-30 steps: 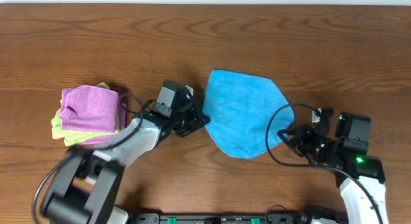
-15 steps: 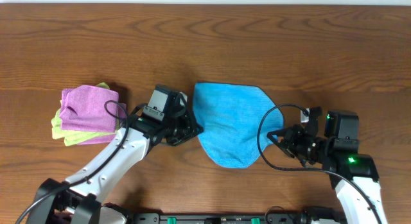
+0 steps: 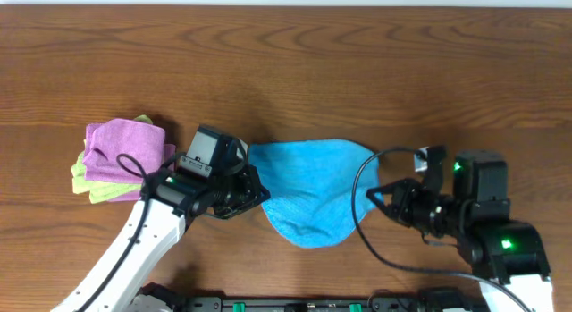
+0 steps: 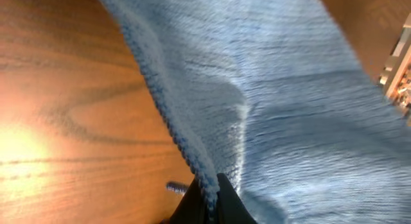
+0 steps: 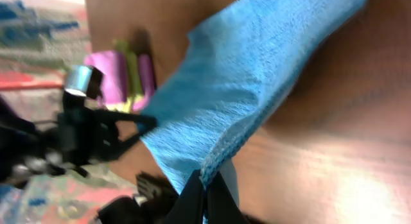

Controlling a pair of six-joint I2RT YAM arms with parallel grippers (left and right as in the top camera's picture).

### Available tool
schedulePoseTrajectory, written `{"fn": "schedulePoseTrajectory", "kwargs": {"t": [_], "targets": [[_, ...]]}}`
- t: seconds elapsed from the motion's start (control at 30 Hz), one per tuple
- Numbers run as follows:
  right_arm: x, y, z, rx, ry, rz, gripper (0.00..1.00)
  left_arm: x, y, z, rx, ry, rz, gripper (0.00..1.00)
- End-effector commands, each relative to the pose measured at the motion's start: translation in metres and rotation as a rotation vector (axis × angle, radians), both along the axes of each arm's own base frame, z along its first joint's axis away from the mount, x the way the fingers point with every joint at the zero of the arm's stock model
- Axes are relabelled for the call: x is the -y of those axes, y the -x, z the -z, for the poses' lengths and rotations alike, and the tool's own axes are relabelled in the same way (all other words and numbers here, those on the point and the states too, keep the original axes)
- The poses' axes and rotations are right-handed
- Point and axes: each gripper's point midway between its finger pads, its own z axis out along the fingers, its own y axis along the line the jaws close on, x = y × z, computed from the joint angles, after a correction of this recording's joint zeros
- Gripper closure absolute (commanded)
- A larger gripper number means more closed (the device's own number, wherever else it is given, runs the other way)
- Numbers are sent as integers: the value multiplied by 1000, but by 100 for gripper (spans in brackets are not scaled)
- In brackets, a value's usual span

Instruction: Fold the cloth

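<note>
The sky-blue cloth [image 3: 313, 191] hangs stretched between both grippers above the wooden table [image 3: 286, 62], sagging toward the front in the overhead view. My left gripper [image 3: 257, 192] is shut on its left edge; the left wrist view shows the hemmed edge [image 4: 192, 160] pinched in my left gripper [image 4: 210, 192]. My right gripper [image 3: 380, 198] is shut on the cloth's right edge. In the right wrist view the cloth [image 5: 250, 76] rises from my right gripper [image 5: 205, 185]. Its white tag does not show.
A folded purple cloth [image 3: 125, 151] lies on a light green cloth [image 3: 89, 189] at the left of the table, just beside the left arm. The right arm's black cable [image 3: 366, 214] loops next to the blue cloth's right side.
Both grippers have carried the cloth toward the left and the front. The cloth has risen higher above the table and now sags between them, its far edge pulled nearer.
</note>
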Motion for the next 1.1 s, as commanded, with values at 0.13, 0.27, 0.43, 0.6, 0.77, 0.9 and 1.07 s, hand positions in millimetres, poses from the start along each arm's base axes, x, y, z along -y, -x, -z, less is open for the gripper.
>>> {"fn": "schedulePoseTrajectory", "kwargs": {"t": [0.13,0.27,0.43,0.6,0.77,0.9,1.07], "targets": [[1,23,-18,-13,63,30,99,-1,-3,-40,63,5,21,94],[7,38,-33,-17,95,46,99,-2,1,-49,51,1,27,94],[12,56,-51,-49,102,61,99,-6,12,-57,6,-10,30,94],[15,69,-58,-118,85,103,99,-7,22,-68,-22,4,25,94],[19,81,-69,-153,78,126,99,-9,30,-85,-68,21,-23,94],[20,85,-79,-158,59,153,99,-10,34,-94,-68,27,-31,94],[23,92,-79,-188,72,172,99,-12,37,-95,-90,21,-43,94]]}}
